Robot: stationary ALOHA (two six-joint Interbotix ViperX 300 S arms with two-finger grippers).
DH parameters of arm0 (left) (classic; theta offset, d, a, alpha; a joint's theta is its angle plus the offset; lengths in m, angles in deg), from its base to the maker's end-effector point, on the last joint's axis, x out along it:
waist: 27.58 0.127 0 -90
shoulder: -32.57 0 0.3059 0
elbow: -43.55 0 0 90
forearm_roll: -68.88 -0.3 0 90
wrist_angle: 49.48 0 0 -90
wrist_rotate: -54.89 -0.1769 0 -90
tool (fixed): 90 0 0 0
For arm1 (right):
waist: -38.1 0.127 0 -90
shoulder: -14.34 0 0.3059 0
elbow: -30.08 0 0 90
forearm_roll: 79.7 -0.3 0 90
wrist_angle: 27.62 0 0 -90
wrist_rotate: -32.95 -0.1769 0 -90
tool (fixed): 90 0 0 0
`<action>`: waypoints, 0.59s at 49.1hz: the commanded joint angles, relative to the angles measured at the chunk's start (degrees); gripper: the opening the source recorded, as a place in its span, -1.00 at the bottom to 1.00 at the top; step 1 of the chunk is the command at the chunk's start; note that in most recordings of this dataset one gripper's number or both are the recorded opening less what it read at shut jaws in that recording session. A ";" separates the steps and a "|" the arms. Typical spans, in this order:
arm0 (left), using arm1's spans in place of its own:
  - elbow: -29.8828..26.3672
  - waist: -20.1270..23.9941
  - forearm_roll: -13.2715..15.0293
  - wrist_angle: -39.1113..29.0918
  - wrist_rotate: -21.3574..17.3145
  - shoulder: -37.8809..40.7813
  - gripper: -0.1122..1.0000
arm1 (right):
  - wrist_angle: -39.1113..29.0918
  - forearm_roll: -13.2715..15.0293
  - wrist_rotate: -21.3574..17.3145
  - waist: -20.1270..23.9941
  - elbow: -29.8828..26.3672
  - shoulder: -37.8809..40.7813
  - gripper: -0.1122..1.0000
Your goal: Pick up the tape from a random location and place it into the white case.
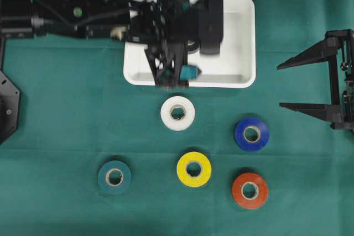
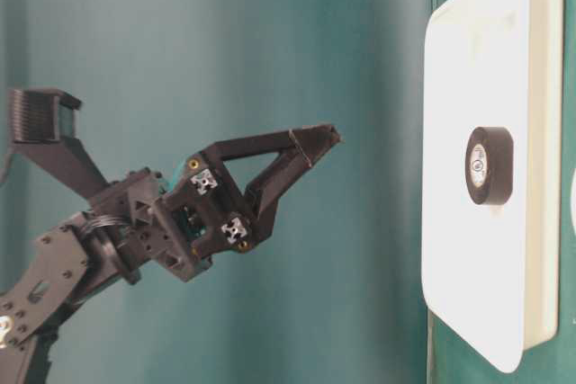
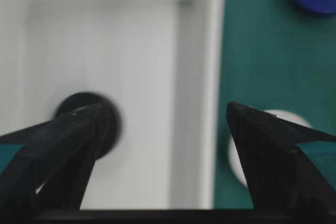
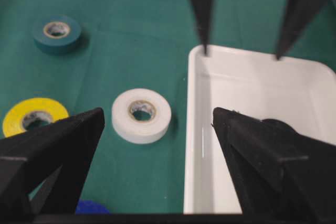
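Landmark: the shallow white rectangular plastic case (image 1: 243, 37) with rounded corners and raised rim, on the green cloth (image 1: 66, 131).

Left gripper (image 1: 176, 75) hangs over the case's near rim, jaws spread wide, nothing between them. Likely reason: the black roll of tape (image 2: 489, 165) lies flat on the case floor, loose, touched by neither finger. Judged a release pose, the drop for that roll being done. In the left wrist view the roll (image 3: 100, 124) sits partly behind one fingertip (image 3: 86, 116), well inside the rim.

Right gripper (image 1: 287, 85) rests off to the case's right side, jaws fully apart, empty; it looks parked, clear of the working arm.

Case contents: the one black roll, nothing else visible; part of the floor is hidden under the left arm.

Outside the case, all flat on the cloth: white roll (image 1: 177, 113) just beside the near rim; blue roll (image 1: 251, 134), yellow roll (image 1: 194, 168), red-orange roll (image 1: 250, 190) and teal roll (image 1: 114, 177) farther off.
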State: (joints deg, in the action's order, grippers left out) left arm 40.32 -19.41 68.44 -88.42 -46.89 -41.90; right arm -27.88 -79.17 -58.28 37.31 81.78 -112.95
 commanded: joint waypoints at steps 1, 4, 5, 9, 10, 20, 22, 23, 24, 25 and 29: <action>-0.70 -2.02 0.09 0.26 0.18 -2.02 0.95 | 0.18 0.00 0.09 -0.09 -1.58 0.35 0.86; -0.70 -3.34 0.09 0.35 0.18 -2.02 0.95 | 0.18 0.00 0.09 0.00 -1.67 0.35 0.86; -0.70 -3.78 0.18 0.44 0.26 -2.11 0.95 | 0.18 0.00 0.09 -0.09 -1.67 0.26 0.86; -0.70 -5.27 0.18 0.97 1.14 -2.02 0.95 | 0.18 0.00 0.09 0.00 -1.67 0.26 0.86; -0.70 -5.45 0.18 1.14 1.32 -2.02 0.95 | 0.18 0.00 0.09 0.00 -1.67 0.26 0.86; 0.00 -5.71 0.09 1.41 2.11 -2.55 0.95 | 0.18 0.00 0.09 0.00 -1.76 0.26 0.86; 0.26 -5.71 0.18 1.41 2.11 -2.81 0.95 | 0.18 0.00 0.00 -0.09 -1.76 0.26 0.86; 0.44 -5.71 0.18 1.41 2.11 -3.08 0.95 | 0.18 0.00 -0.09 -0.09 -1.76 0.26 0.86; 0.62 -5.71 0.18 1.32 2.20 -3.34 0.95 | 0.18 0.00 -0.09 0.00 -1.76 0.26 0.86; 0.88 -5.80 0.18 1.32 2.20 -3.69 0.95 | 0.18 0.00 -0.09 -0.09 -1.76 0.26 0.86; 2.46 -5.98 0.18 1.32 2.46 -5.71 0.94 | 0.00 0.00 -0.09 -0.09 -1.76 0.26 0.86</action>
State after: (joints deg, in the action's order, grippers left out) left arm 42.61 -25.12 68.53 -87.36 -44.69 -43.92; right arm -27.97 -79.17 -58.28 37.31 81.60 -112.95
